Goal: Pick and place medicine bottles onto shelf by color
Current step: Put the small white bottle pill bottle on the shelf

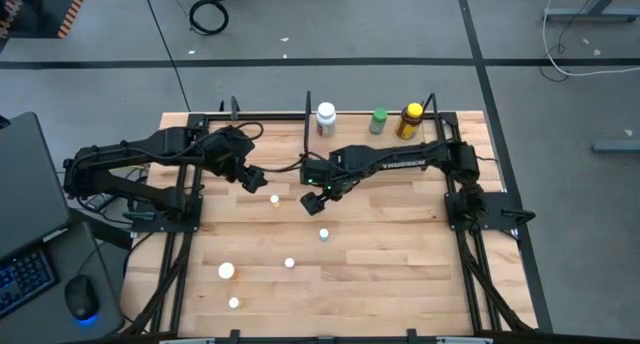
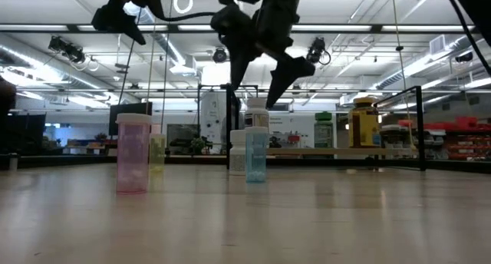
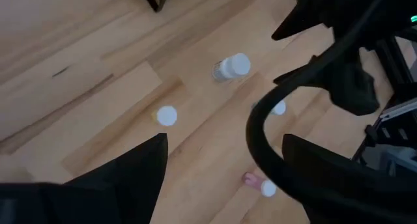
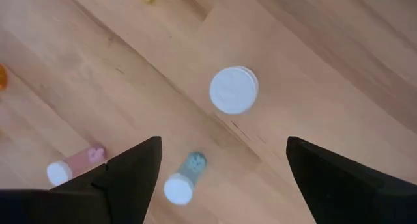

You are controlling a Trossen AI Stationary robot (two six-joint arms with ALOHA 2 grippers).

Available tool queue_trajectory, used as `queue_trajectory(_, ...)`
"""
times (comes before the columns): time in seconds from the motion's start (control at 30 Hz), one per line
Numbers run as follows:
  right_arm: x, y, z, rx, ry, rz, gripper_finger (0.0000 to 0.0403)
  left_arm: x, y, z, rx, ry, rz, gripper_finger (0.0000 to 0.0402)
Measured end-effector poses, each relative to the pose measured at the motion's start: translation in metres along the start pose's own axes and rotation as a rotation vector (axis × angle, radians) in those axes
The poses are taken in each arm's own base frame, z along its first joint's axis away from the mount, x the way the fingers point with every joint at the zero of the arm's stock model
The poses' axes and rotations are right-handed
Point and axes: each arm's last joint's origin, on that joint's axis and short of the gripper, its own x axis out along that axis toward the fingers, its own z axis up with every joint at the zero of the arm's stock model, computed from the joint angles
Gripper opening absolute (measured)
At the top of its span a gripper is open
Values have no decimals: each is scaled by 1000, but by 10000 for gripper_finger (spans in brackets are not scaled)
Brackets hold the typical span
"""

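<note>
Small medicine bottles stand upright on the wooden table: a white-capped one (image 4: 233, 90), a blue one (image 4: 184, 180), a pink one (image 2: 133, 153) and a yellowish one (image 2: 157, 151). Others are scattered toward the near edge (image 1: 289, 263). My right gripper (image 1: 314, 201) hangs open above the white-capped bottle, its fingers pointing down and clear of it. My left gripper (image 1: 255, 179) is open above the table's left middle, holding nothing. The shelf (image 1: 370, 134) at the far edge carries a white labelled bottle (image 1: 326, 119), a green one (image 1: 378, 121) and a yellow one (image 1: 410, 121).
Black posts (image 1: 308, 114) frame the shelf at the far edge. The two arms come close together over the table's middle. Bare wood lies at the table's right half (image 1: 400, 254). A laptop and a mouse (image 1: 80, 302) sit off the table's left side.
</note>
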Motion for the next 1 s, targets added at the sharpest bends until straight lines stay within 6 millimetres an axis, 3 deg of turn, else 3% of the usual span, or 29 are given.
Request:
queue_trajectory(0.37, 18, 3, 2, -12, 1, -15, 336, -11, 2, -3, -13, 45, 52, 306)
queue_trajectory(1.0, 18, 4, 2, -11, -31, -23, 336, -12, 6, -7, -34, 85, 95, 306)
